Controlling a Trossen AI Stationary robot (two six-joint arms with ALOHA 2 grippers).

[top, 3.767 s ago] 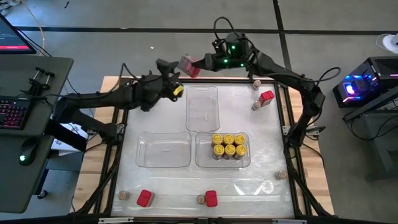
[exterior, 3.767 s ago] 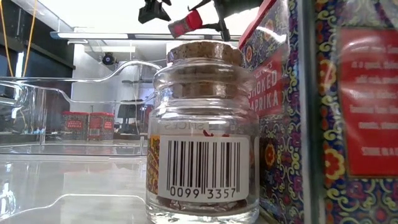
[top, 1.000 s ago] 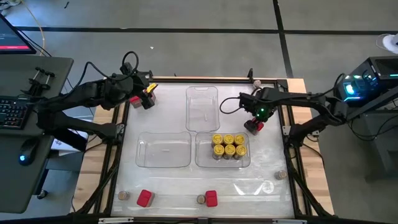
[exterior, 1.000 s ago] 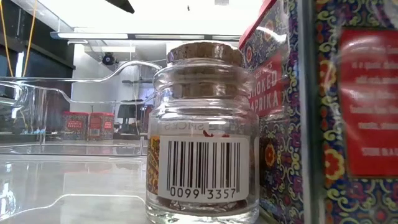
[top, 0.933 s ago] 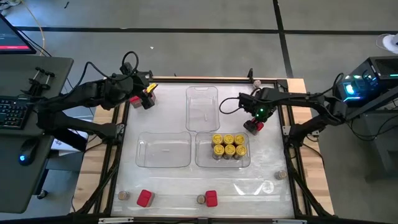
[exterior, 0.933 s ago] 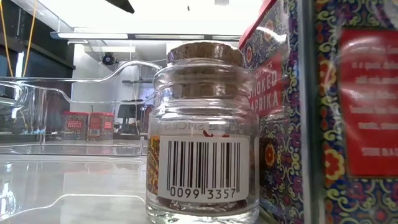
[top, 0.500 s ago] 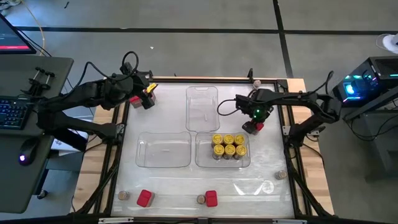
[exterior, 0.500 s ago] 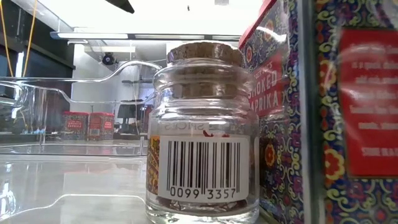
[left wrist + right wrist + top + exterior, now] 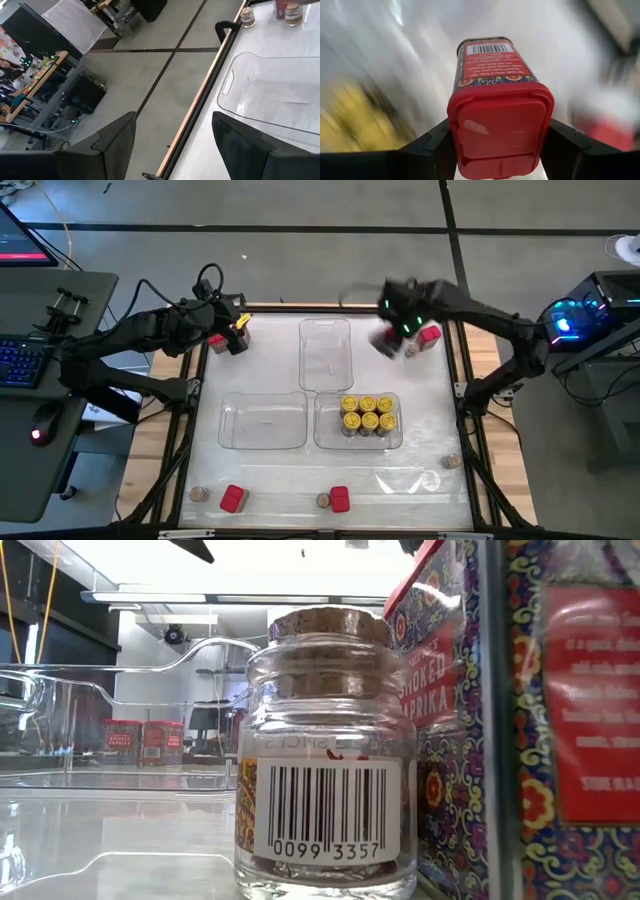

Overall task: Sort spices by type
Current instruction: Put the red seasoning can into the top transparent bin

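Observation:
My right gripper (image 9: 385, 340) hangs blurred over the table's far right part, shut on a red spice box (image 9: 500, 115). Another red box (image 9: 430, 335) and a small jar (image 9: 410, 350) stand on the table beside it. Several yellow-lidded jars (image 9: 368, 415) stand in the near right clear tray (image 9: 398, 442). My left gripper (image 9: 238, 340) waits open and holding nothing at the far left corner, over a red box (image 9: 214, 340). Two red boxes (image 9: 232, 498) (image 9: 340, 500) and small cork jars (image 9: 323, 501) stand along the near edge. My right gripper pinches the red box between its two fingers (image 9: 430, 145), on two opposite sides near the lid end (image 9: 455, 125). The fingers come from above, pointing steeply down. The box hangs below them, lid end up and barcode end down, lifted clear of the table.
A far clear tray (image 9: 325, 355) and a near left clear tray (image 9: 262, 420) lie with nothing in them. Small jars stand at the far edge (image 9: 412, 313) and right edge (image 9: 452, 462). In the low view a cork jar (image 9: 325, 750) and a red box (image 9: 480, 740) stand close.
My right gripper has gone down with the red box. The box was already held up in that gripper and is still lifted clear.

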